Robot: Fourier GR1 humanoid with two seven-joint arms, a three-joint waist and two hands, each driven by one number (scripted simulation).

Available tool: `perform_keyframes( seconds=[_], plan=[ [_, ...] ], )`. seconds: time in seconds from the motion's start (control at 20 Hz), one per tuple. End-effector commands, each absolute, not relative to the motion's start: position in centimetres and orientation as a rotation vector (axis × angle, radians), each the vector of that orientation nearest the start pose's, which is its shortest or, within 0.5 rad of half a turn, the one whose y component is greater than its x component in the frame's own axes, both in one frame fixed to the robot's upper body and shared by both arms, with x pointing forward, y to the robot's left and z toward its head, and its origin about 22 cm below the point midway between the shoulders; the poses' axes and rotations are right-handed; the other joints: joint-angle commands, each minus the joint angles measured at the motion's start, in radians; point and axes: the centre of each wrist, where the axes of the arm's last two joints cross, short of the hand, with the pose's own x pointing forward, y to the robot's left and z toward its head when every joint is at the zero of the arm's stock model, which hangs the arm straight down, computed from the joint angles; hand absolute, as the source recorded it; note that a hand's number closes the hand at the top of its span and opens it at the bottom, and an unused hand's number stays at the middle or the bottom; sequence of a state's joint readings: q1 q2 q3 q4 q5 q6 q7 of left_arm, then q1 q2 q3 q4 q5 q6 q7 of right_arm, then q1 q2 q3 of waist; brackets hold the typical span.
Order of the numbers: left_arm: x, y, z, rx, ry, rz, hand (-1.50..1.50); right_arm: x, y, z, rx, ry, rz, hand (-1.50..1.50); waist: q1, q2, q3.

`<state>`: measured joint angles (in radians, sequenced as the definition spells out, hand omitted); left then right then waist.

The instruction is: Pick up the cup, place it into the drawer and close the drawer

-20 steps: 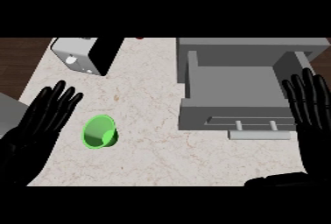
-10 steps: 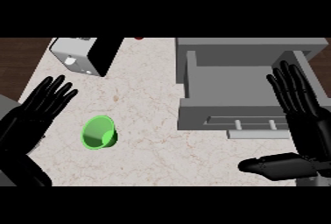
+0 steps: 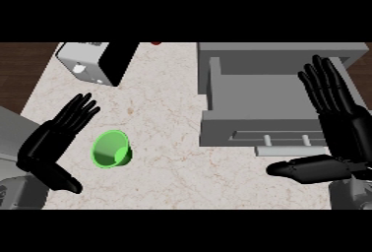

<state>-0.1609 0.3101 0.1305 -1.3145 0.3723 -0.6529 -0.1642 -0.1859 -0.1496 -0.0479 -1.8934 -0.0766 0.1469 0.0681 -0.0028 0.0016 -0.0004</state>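
A green cup [image 3: 110,149] lies tipped on the marble counter at the left, its mouth turned up toward me. My left hand [image 3: 52,142] stands just left of it, open, fingers straight and pointing up-right, not touching the cup. At the right, the grey drawer [image 3: 265,106] is pulled open, with its handle [image 3: 287,140] on the near front. Over the drawer's right side my right hand [image 3: 339,117] is open, fingers straight and pointing away, thumb stretched left below the handle.
A white and black appliance [image 3: 98,61] stands at the counter's back left. A small red thing [image 3: 156,43] peeks in at the back edge. Dark wood floor [image 3: 22,69] shows left of the counter.
My right hand has moved left and forward, from the right edge to above the drawer's right side. The left hand has drifted slightly toward the cup. The cup has not moved.
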Motion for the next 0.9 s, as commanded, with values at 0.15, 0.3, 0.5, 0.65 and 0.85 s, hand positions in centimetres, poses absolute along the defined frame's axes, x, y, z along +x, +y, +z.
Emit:
perform_keyframes(
  seconds=[0.15,0.3,0.5,0.65,0.85],
  plan=[
    [29.8,34.5,-3.8,-0.43,-1.613,-0.274,-1.5,27.6,-24.5,13.4,0.069,-2.018,0.249,-1.5,-0.008,0.004,-0.001],
    [29.4,35.1,-5.6,-0.423,-1.589,-0.28,-1.5,26.4,-23.9,13.6,0.067,-2.0,0.244,-1.5,-0.007,0.001,-0.001],
    [28.2,37.3,-7.7,-0.41,-1.571,-0.281,-1.5,27.6,-24.6,13.0,0.075,-2.005,0.257,-1.5,-0.008,0.004,-0.001],
    [28.8,37.9,-7.9,-0.364,-1.582,-0.277,-1.5,27.7,-24.3,11.9,0.059,-2.005,0.279,-1.5,-0.008,0.003,-0.001],
    [29.0,35.5,-10.2,-0.343,-1.576,-0.269,-1.5,26.3,-25.2,14.4,0.058,-2.013,0.266,-1.5,-0.022,0.005,-0.002]
  ],
)
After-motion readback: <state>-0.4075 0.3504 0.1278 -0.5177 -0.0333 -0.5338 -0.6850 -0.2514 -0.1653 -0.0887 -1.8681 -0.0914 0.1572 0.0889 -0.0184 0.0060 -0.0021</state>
